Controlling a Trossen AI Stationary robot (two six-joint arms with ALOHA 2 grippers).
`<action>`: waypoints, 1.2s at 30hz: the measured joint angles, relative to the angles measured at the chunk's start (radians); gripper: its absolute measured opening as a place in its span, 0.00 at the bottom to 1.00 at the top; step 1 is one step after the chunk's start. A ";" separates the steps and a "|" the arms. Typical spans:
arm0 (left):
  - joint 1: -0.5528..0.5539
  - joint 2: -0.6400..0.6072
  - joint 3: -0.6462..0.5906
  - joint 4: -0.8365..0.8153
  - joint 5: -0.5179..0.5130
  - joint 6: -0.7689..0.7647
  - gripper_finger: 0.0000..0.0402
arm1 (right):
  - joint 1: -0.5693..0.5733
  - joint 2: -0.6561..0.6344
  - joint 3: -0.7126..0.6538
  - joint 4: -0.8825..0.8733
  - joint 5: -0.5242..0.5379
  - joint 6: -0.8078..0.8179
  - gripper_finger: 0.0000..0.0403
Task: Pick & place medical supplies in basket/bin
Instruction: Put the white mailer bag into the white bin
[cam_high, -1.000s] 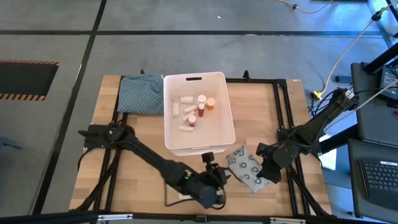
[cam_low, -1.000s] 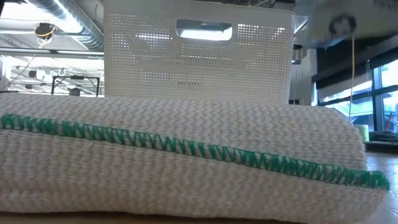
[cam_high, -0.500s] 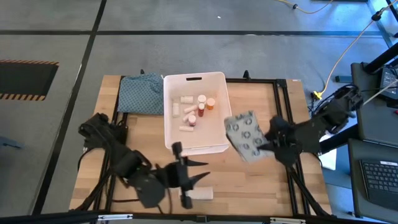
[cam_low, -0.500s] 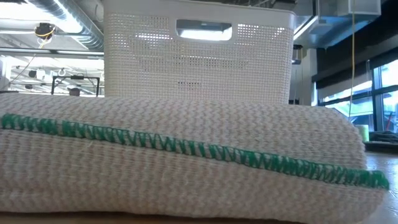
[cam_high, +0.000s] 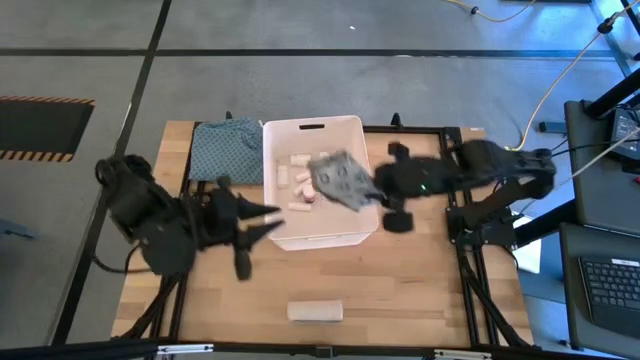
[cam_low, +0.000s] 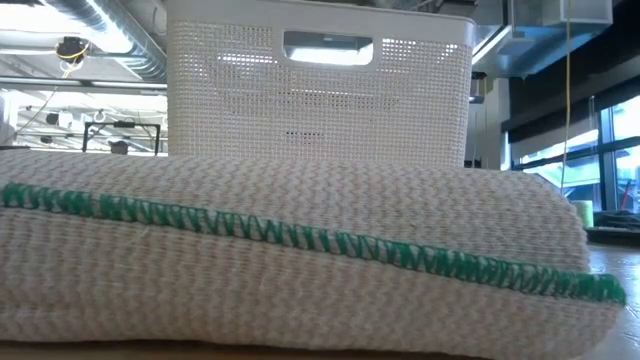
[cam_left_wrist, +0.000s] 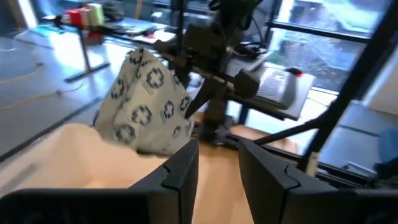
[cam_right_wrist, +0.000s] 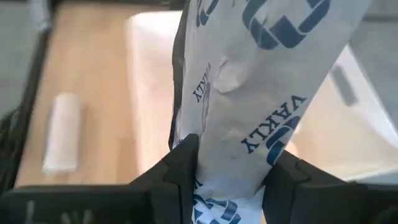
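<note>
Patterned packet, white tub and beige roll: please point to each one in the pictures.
patterned packet (cam_high: 340, 180), high view, middle of its printed face, above the tub.
white tub (cam_high: 312, 238), high view, near short wall's rim.
beige roll (cam_high: 315, 311), high view, middle of the roll on the table.

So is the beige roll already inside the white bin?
No, the beige roll lies on the table, well clear of the white bin.

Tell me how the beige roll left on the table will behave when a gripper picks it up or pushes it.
The beige roll lies on its side on the table, so a sideways push would likely roll it. Its woven, green-stitched surface looks soft and grippy, so it should squash slightly rather than slip. It probably feels light for its bulk.
</note>
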 joint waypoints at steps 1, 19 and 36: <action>0.000 -0.018 0.000 -0.041 -0.016 -0.021 0.27 | -0.032 0.023 0.031 -0.009 0.000 0.032 0.31; 0.136 -0.191 0.000 -0.515 -0.072 -0.099 0.27 | -0.304 0.392 0.197 -0.176 -0.170 0.580 0.31; 0.296 -0.208 0.000 -0.516 0.043 0.165 0.27 | -0.305 0.477 0.196 -0.311 -0.350 0.959 0.31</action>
